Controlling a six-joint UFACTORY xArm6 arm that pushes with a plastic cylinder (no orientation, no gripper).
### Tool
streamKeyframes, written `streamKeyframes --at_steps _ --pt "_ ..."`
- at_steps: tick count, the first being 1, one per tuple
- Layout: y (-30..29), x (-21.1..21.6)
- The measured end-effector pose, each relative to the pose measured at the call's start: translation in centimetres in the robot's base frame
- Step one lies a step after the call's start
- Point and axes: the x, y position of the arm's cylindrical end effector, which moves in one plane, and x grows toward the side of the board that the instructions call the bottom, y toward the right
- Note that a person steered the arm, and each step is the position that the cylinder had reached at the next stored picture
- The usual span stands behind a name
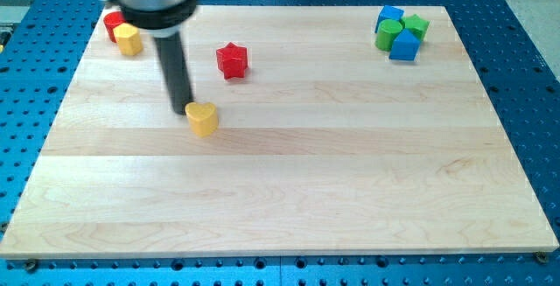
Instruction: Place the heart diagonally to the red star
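A yellow heart [202, 118] lies on the wooden board, left of the middle. A red star [232, 60] lies above and to the right of it, a short gap away. My tip [180, 111] rests on the board right at the heart's upper left side, touching it or nearly so. The dark rod rises from there toward the view's top, to the arm's round end at the upper left.
A red block [113, 24] and a yellow block [129, 38] sit together at the board's top left corner, partly behind the arm. Two blue blocks [404, 45] and two green blocks [389, 34] are clustered at the top right. The board [289, 198] lies on a blue perforated table.
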Motion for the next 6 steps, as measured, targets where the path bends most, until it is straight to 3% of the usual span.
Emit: streamKeyframes --at_steps 1,2,5,6 --pt "9.4 0.0" --pt "11.9 3.7" --pt "-1.4 2.9" --pt "0.5 3.0"
